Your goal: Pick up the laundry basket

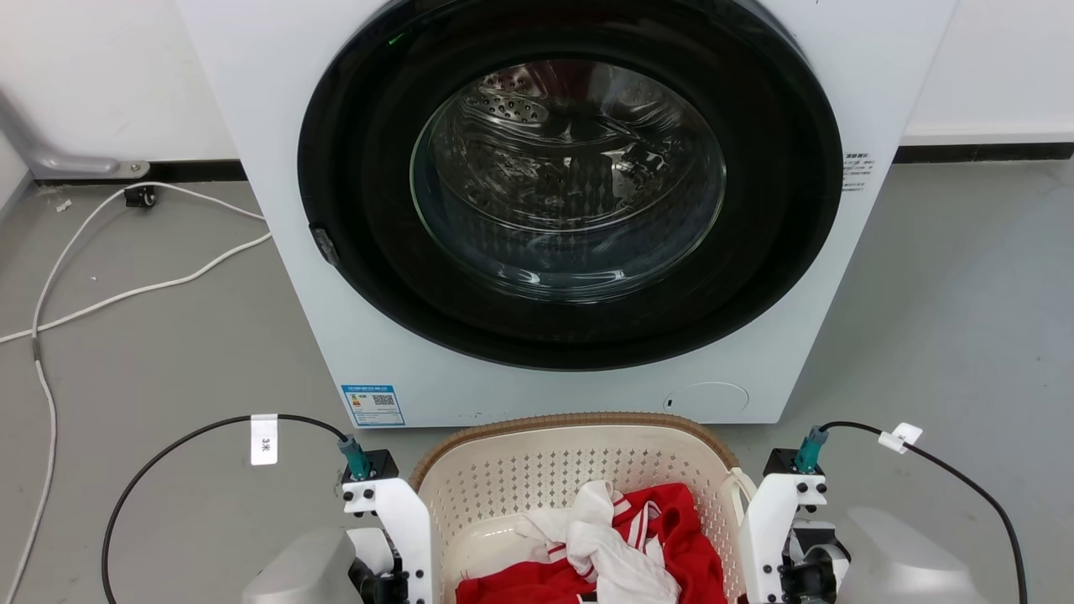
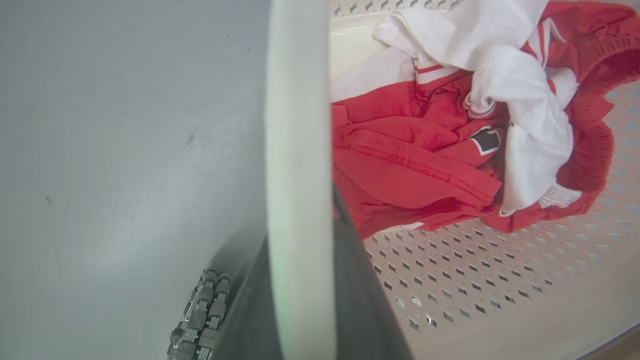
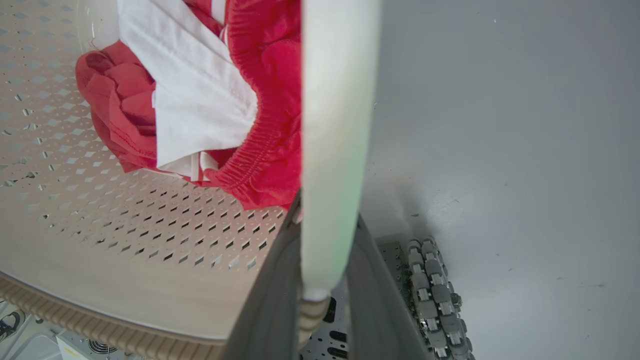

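Note:
The laundry basket [image 1: 537, 470] is cream, perforated, with a brown woven rim, and sits low in the head view in front of the washing machine. Red and white clothes [image 1: 621, 545] lie inside. My left wrist mount [image 1: 390, 520] stands at the basket's left side and my right wrist mount [image 1: 776, 524] at its right. In the left wrist view, my left gripper [image 2: 300, 240] is shut on the white side handle [image 2: 297, 125], a dark finger on either side. My right gripper [image 3: 327, 225] is shut the same way on the other white handle [image 3: 335, 125].
The white washing machine [image 1: 570, 210], its round glass door shut, stands directly behind the basket. White cables [image 1: 126, 294] trail over the grey floor at the left. Grey roller wheels [image 3: 430, 295] [image 2: 202, 315] sit on the floor beside each gripper.

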